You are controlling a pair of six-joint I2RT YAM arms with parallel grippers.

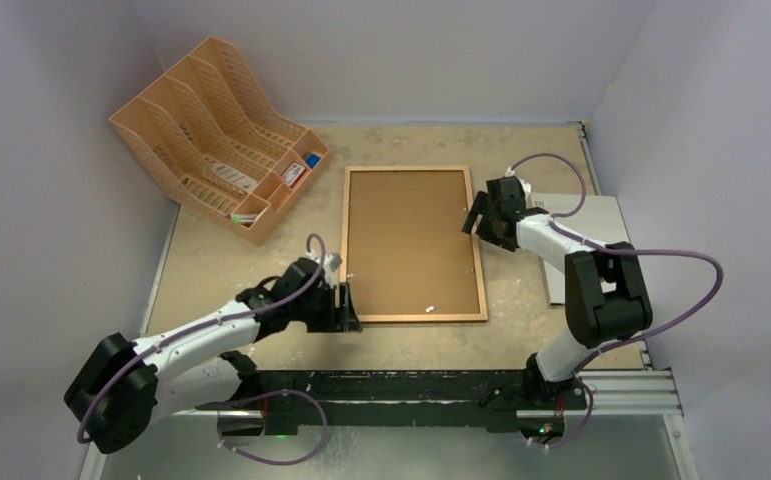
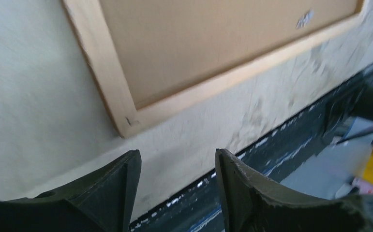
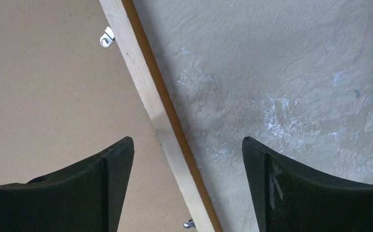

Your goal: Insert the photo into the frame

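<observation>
Lying flat and back-up at mid-table, the frame (image 1: 411, 170) was the main item: a large rectangle of thin wood moulding, medium brown in the overhead view and pale, raw-grained at close range, with a mitred joint at its near-left corner.

- Backing panel (image 1: 413, 240): brown fibreboard, matt and stiff, seated inside the moulding. Small bright metal tabs (image 3: 107, 37) sat along the right rail.
- The photo: not identifiable in any view. It may have been beneath the panel, but that could not be told.
- Pale sheet (image 1: 601, 215): flat and grey-white, at the right edge of the table partly under the right arm. Whether it was the print's blank back could not be told.
- File rack (image 1: 211, 130): orange-tan plastic lattice with slanted compartments, far left, well apart from the frame.
- Table (image 1: 231, 260): rough, mottled beige surface.
- Left gripper (image 2: 177, 159): jaws spread with nothing between them, just beside the near-left corner.
- Right gripper (image 3: 186, 145): jaws wide apart and holding nothing, over the right rail.

Step, as judged: both grippers were off the frame and the backing was in place, so this was either the closing stage or the moment before opening the back. The next move would call for fine fingertip work on the small tabs, turning them without shifting the light frame
</observation>
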